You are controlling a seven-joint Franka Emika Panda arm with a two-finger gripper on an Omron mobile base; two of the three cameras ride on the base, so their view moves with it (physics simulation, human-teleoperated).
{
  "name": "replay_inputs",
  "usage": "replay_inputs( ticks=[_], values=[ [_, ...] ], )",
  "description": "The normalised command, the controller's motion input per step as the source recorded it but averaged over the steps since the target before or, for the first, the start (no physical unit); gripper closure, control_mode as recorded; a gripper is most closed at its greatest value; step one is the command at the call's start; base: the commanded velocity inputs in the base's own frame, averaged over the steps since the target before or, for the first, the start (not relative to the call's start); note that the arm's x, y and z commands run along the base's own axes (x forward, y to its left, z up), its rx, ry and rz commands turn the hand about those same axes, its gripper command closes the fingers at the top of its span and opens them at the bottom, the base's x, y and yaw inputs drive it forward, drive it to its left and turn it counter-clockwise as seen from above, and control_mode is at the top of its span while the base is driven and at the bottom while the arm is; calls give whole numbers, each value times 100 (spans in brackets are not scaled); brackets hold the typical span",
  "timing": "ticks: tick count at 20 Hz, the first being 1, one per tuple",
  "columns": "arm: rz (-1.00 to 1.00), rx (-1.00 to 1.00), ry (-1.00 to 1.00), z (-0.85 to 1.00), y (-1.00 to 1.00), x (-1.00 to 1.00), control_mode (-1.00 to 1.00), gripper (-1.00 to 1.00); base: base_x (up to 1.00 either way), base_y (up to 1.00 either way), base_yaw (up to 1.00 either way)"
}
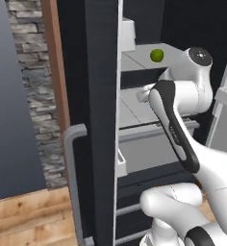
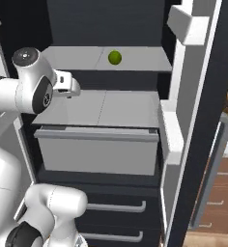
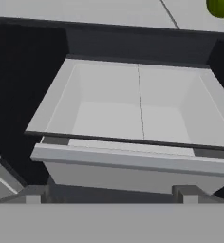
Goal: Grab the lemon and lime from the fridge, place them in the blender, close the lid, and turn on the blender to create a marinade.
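1. Left base view: nearest the camera is the white arm, rising from the lower right and bending into the open fridge (image 1: 101, 96). Beyond its elbow the lime (image 1: 157, 55) sits on the upper pale grey shelf (image 1: 134, 61), far from the camera and above the arm's wrist. A grey handle (image 1: 73, 158) runs down the dark panel at left, beside a stone wall (image 1: 31, 72).
2. Right base view: the arm comes up from the lower left, and the end effector (image 2: 73, 88) reaches in over the left part of the middle shelf (image 2: 111, 108), just above the drawer (image 2: 99, 152). The lime (image 2: 115, 57) rests on the shelf above, right of the hand and well apart from it. White bins (image 2: 171, 130) hang on the door at right.
3. Hand view: the two grey fingertips (image 3: 34, 195) stand wide apart, gripping nothing — the drawer (image 3: 133, 161) lies open just beyond them, and the lime (image 3: 220, 7) shows at the top right corner on a shelf.
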Motion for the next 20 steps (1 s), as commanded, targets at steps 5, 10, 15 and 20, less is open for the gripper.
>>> replay_inputs(
  ticks=[5,10,15,20],
  values=[
    [0,0,0,0,0,0,100,-100,39,-46,17],
    [0,0,0,0,0,0,100,-100,3,-42,2],
    [-2,0,-26,11,-8,3,-100,-100,0,0,0],
    [-7,0,-22,40,0,16,-100,-100,0,0,0]
  ],
)
